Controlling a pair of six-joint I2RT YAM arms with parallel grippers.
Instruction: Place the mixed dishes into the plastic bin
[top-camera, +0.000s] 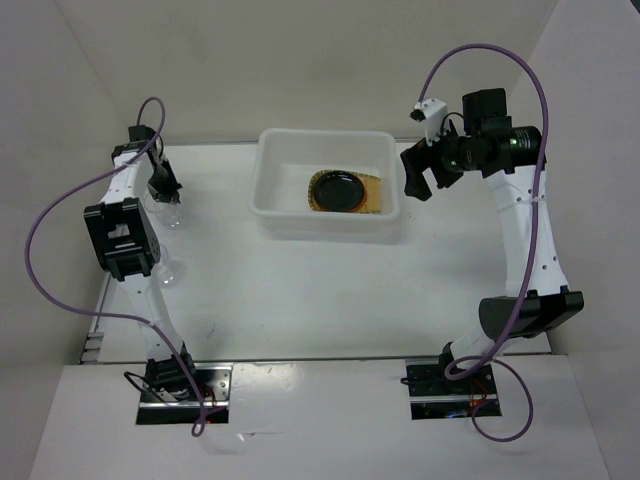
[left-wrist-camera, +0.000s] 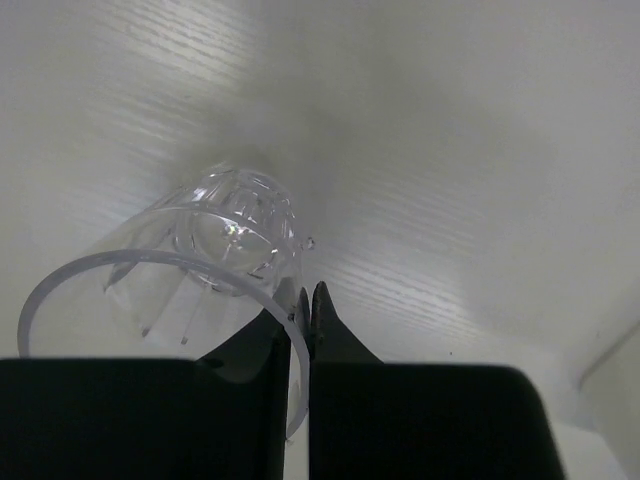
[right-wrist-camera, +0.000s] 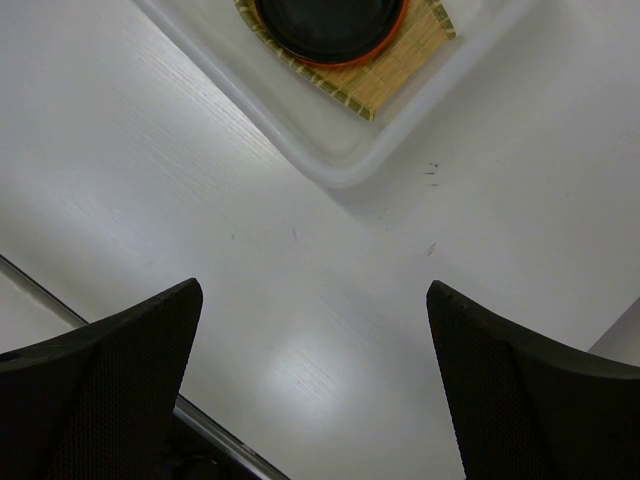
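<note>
Now | left hand (left-wrist-camera: 306, 297) clenched on clear cup (left-wrist-camera: 215, 240) rim | right hand (right-wrist-camera: 315, 345) released, just off bin (right-wrist-camera: 330, 165) corner

There is one white translucent plastic bin (top-camera: 330, 225), one woven bamboo tray (top-camera: 378, 203), one orange plate (right-wrist-camera: 330, 62) and one glossy black plate (top-camera: 337, 190). Clear cups number two: a farther cup (top-camera: 172, 214) and a nearer cup (top-camera: 166, 268).

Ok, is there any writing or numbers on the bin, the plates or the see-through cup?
No, there is nothing to read in any view.
The plastic bin is plain white.
The black plate and the bamboo tray have no letters.
The clear cup only has moulded ridges, not words.
</note>
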